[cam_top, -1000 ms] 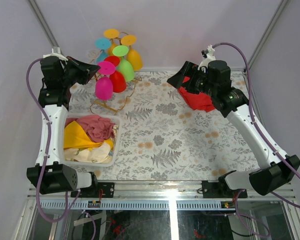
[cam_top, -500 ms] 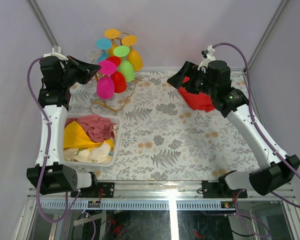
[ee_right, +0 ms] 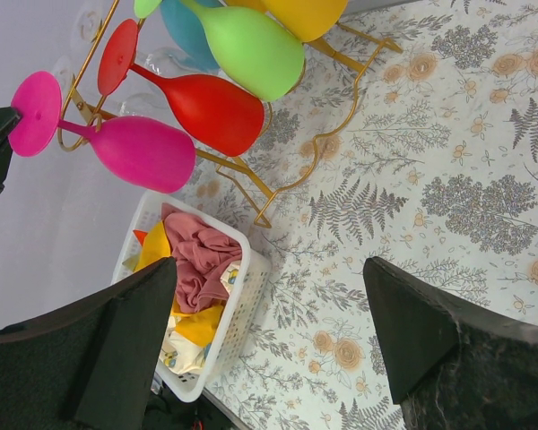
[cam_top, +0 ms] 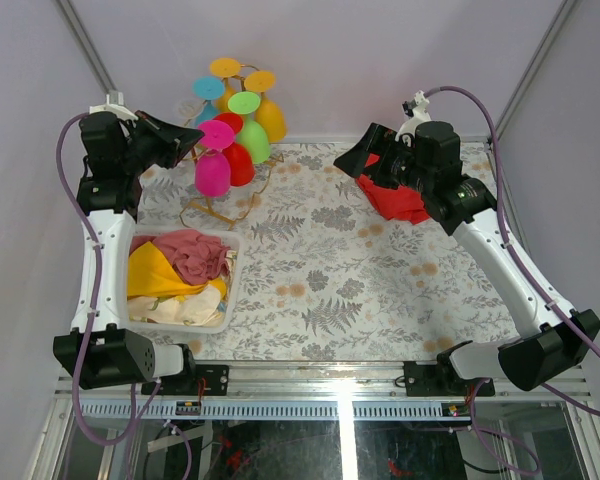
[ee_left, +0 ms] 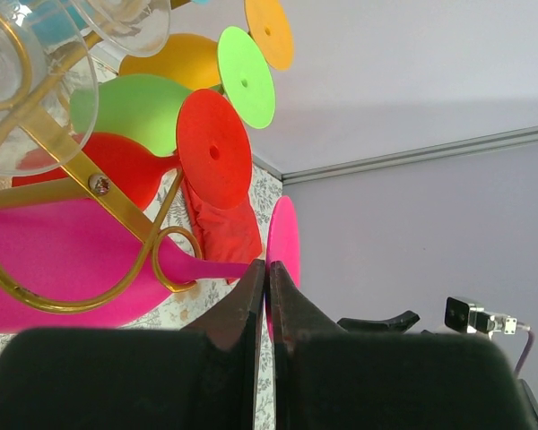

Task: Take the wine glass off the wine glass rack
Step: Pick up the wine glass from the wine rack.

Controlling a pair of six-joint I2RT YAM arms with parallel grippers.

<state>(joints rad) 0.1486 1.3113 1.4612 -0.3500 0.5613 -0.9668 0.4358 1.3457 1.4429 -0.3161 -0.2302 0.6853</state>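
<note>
Two tools logged | left tool (ee_left: 267, 273) clenched at foot of pink wine glass (ee_right: 143, 152) on wine glass rack (ee_left: 72, 157) | right tool (ee_right: 271, 273) hung released above bench (ee_right: 484, 134)

Gold wine glass rack (ee_left: 72, 159), on it magenta wine glass (cam_top: 209, 174), red glass (cam_top: 240, 162), green glass (cam_top: 253, 140), orange glass (cam_top: 270, 118), under the rack pale tablecloth (cam_top: 330, 280) with grey ferns and orange flowers, near the rack white basket (cam_top: 230, 290) of pink and yellow cloths (cam_top: 185, 255), well apart from the rack a red cloth (cam_top: 398, 203)

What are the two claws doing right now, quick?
Left gripper: shut, tips at the foot of the pink glass; grip unclear.
Right gripper: open, holding nothing.
</note>
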